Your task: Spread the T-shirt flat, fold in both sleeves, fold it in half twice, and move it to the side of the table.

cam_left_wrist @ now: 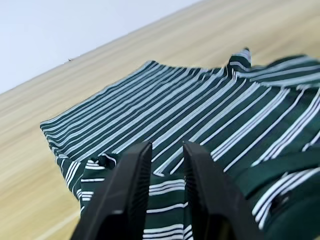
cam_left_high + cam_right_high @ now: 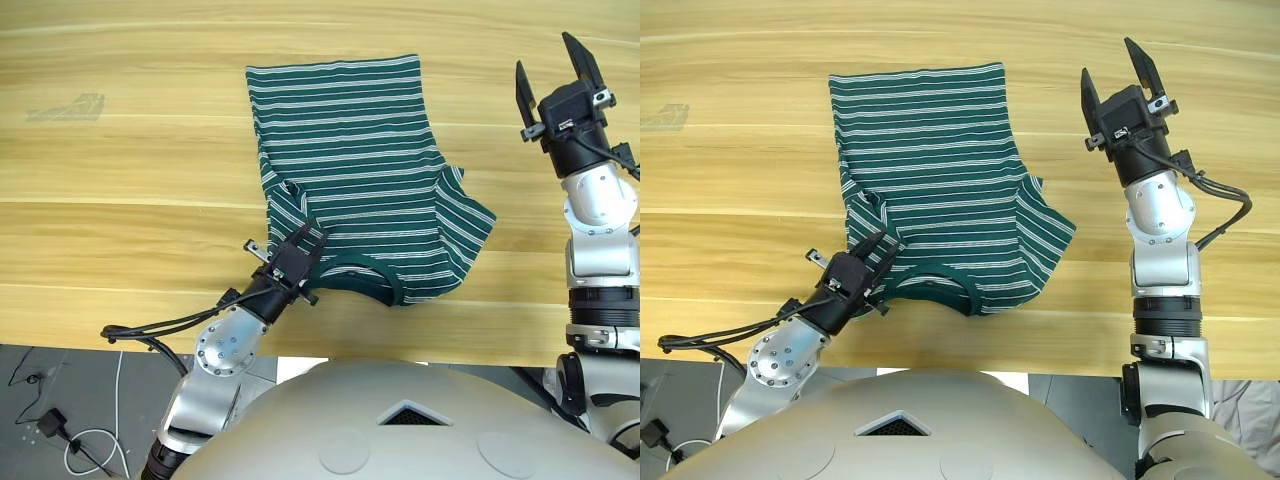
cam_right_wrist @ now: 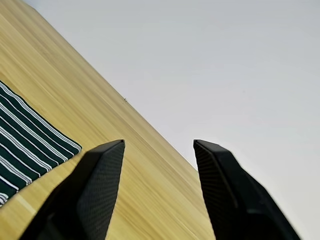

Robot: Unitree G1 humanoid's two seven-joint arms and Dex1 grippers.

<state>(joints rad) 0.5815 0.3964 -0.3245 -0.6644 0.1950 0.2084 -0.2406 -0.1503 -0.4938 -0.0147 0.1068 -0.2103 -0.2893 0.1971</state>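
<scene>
While the left pincer [image 2: 308, 236] hovers slightly parted, grasping nothing, over the shirt [image 2: 350, 140], closing lower down may pinch both layers beneath its tips and drag the sleeve [image 2: 284, 196] ahead loose.

The left gripper [image 2: 312, 233] covered the near shoulder of the T-shirt [image 2: 345, 140]. It held no cloth. Far left of the T-shirt, a faint patch [image 2: 66, 106] was too dim to make out.

Light wood table [image 2: 120, 200], green/white striped T-shirt [image 2: 350, 150] lying on it, collar twd near edge, R sleeve out
</scene>
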